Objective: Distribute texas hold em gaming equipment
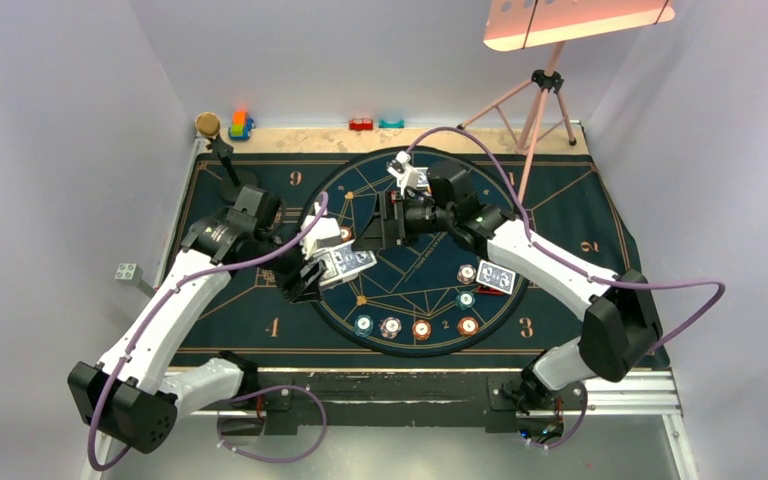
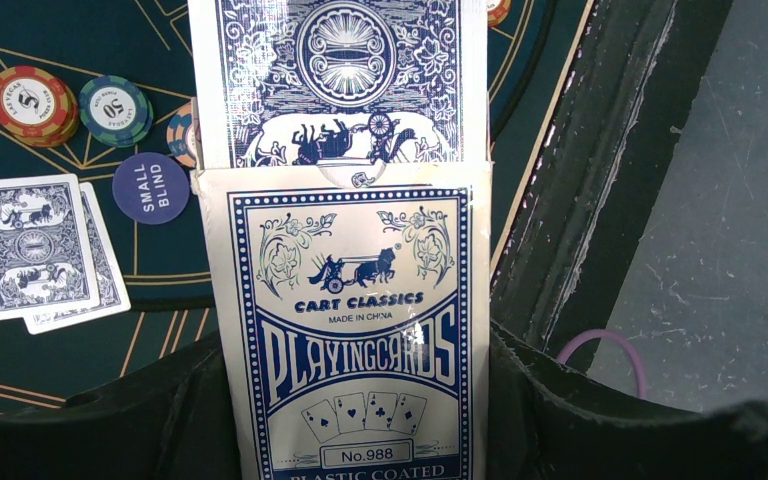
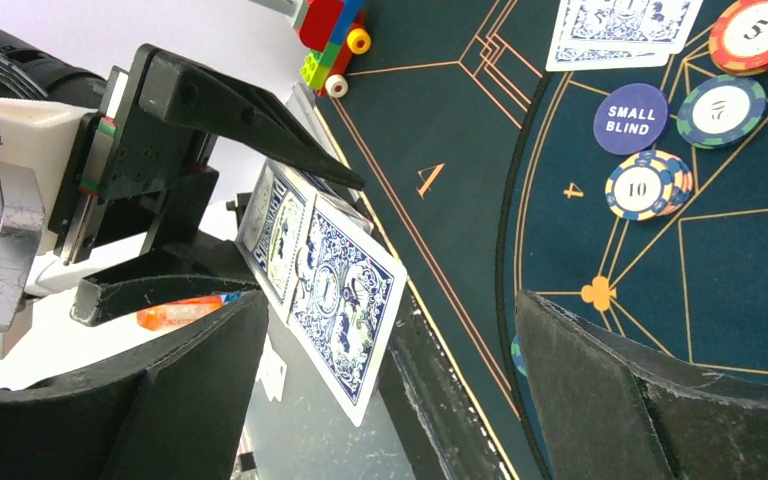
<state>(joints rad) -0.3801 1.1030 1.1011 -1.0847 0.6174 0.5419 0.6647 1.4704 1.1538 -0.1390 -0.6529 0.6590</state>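
Note:
My left gripper (image 2: 355, 405) is shut on a white and blue playing-card box (image 2: 355, 330), and a blue-backed card (image 2: 345, 80) sticks out of the box's open top. The overhead view shows the box (image 1: 348, 264) held over the mat's left-centre. My right gripper (image 3: 390, 385) is open, its jaws wide apart on either side of that protruding card (image 3: 345, 310) without touching it. Two dealt cards (image 2: 35, 250) lie face down beside the blue "small blind" disc (image 2: 150, 187) and poker chips (image 2: 30, 103). More chips (image 1: 421, 329) line the circle's near edge.
A dark green poker mat (image 1: 260, 310) covers the table. Toy blocks (image 1: 241, 125) and a black microphone-like stand (image 1: 222, 150) sit at the back left, with a pink tripod (image 1: 545, 100) at the back right. Another card pair (image 1: 497, 277) lies on the right.

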